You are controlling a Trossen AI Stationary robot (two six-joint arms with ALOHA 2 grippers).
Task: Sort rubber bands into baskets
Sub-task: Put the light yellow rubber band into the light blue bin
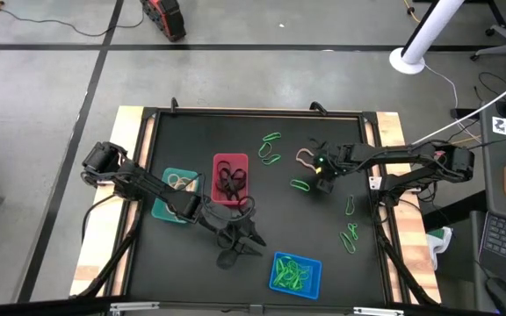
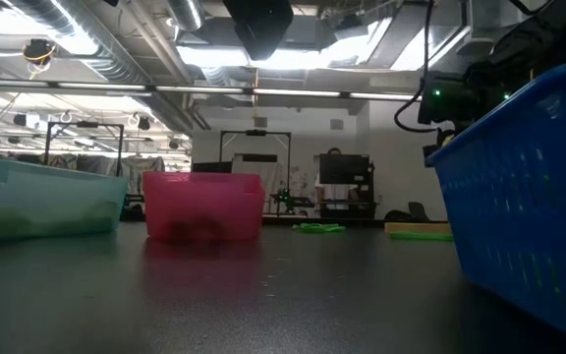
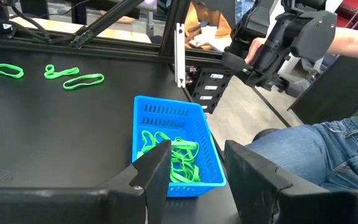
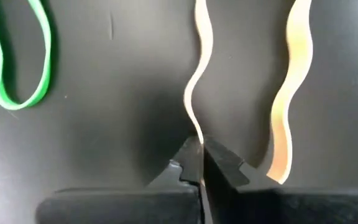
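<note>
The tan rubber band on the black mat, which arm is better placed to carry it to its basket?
Right. The right gripper is shut on the thin tan rubber band; the left gripper is open beside the blue plastic basket.
</note>
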